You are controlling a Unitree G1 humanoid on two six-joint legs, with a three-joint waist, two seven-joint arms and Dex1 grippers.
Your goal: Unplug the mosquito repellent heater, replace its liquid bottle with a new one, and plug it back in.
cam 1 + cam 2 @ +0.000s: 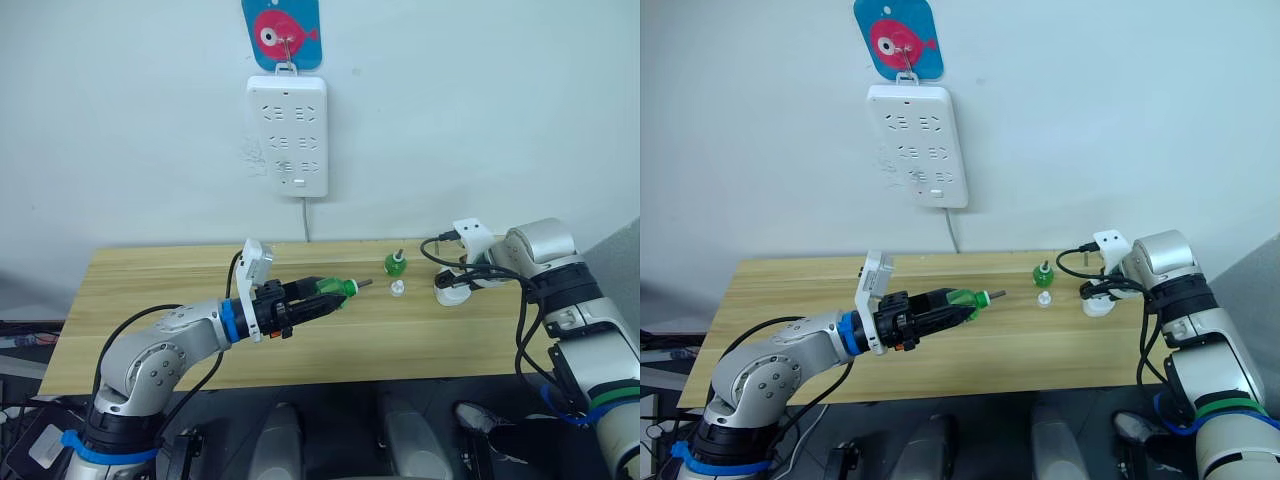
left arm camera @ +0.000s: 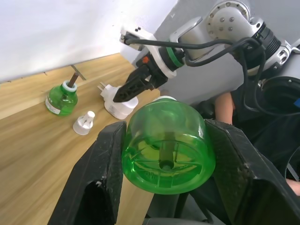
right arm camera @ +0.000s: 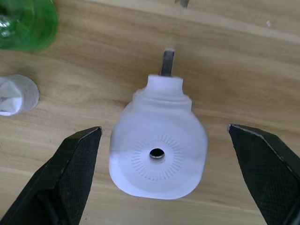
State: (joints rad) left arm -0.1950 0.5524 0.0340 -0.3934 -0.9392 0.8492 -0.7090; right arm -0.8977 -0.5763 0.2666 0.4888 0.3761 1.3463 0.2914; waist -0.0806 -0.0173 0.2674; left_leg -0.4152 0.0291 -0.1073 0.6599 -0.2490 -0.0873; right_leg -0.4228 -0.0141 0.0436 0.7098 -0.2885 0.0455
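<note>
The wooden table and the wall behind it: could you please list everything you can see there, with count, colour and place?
Mosquito repellent heater: one, white, lying on the table near its right end, unplugged, between the right end effector's open fingers.
Held liquid bottle: one, green, off the table, clamped in the left end effector.
Standing liquid bottle: one, green, upright on the table left of the heater.
Cap: one, white, on the table in front of the standing bottle.
Table: one, light wood.
Power strip: one, white, hanging on the wall.
Fish hook plate: one, blue with a pink fish, above the strip.
Left end effector: black, shut on the bottle.
Right end effector: black, open over the heater.
</note>
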